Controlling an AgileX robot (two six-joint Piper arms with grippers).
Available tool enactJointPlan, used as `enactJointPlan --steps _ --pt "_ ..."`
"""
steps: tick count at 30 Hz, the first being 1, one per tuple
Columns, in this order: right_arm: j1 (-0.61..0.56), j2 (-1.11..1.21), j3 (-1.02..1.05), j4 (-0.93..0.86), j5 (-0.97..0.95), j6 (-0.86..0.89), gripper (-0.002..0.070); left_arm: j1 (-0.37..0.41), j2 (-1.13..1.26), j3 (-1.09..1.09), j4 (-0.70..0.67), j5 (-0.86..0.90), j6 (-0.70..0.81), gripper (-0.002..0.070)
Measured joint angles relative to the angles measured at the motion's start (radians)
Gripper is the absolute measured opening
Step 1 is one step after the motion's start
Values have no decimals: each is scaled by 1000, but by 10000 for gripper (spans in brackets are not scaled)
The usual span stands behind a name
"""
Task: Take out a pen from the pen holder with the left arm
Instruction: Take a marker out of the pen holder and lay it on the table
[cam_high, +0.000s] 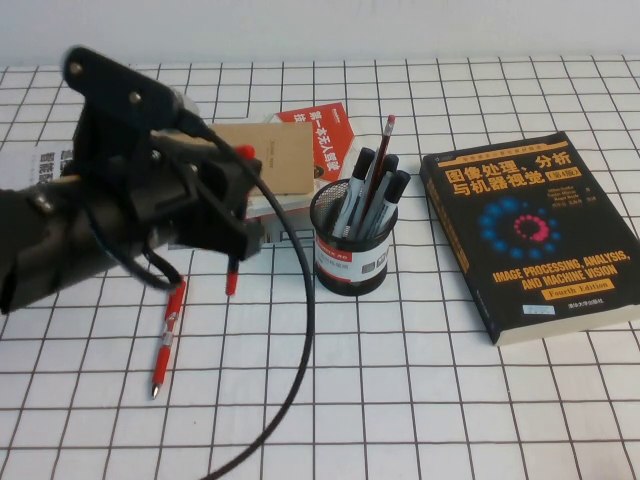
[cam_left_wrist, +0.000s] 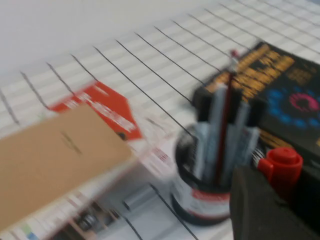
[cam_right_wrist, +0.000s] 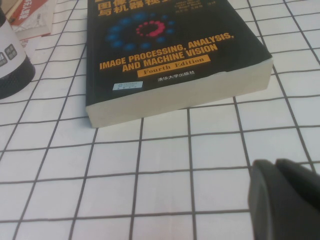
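The black mesh pen holder (cam_high: 352, 245) stands at mid-table with several dark pens and one thin red-tipped pencil in it; the left wrist view also shows the holder (cam_left_wrist: 200, 200). My left gripper (cam_high: 240, 225) hovers left of the holder, shut on a red pen (cam_high: 232, 278) held upright. The pen's red cap (cam_left_wrist: 282, 164) shows beside a dark finger (cam_left_wrist: 260, 210). A second red pen (cam_high: 167, 335) lies flat on the table below the arm. My right gripper (cam_right_wrist: 286, 200) is low over the table near the black book, its fingers together and holding nothing.
A thick black book (cam_high: 530, 230) lies right of the holder. Behind the left arm are a tan notebook (cam_high: 275, 155) on a red-covered book (cam_high: 322, 128) and some papers. The arm's black cable (cam_high: 305, 340) loops down across the table's front.
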Motion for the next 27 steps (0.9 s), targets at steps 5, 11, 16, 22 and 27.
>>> enactJointPlan --steps 5,11,16,22,27 --pt "0 0 0 0 0 0 -16 2 13 -53 765 317 -749 119" --pt "0 0 0 0 0 0 -16 2 19 -117 1264 534 -1294 119" --pt "0 0 0 0 0 0 -17 2 74 -140 1342 628 -1451 119" --pt "0 0 0 0 0 0 -16 23 221 -226 1343 754 -1501 119" --pt "0 0 0 0 0 0 -16 23 336 -307 1310 795 -1499 119"
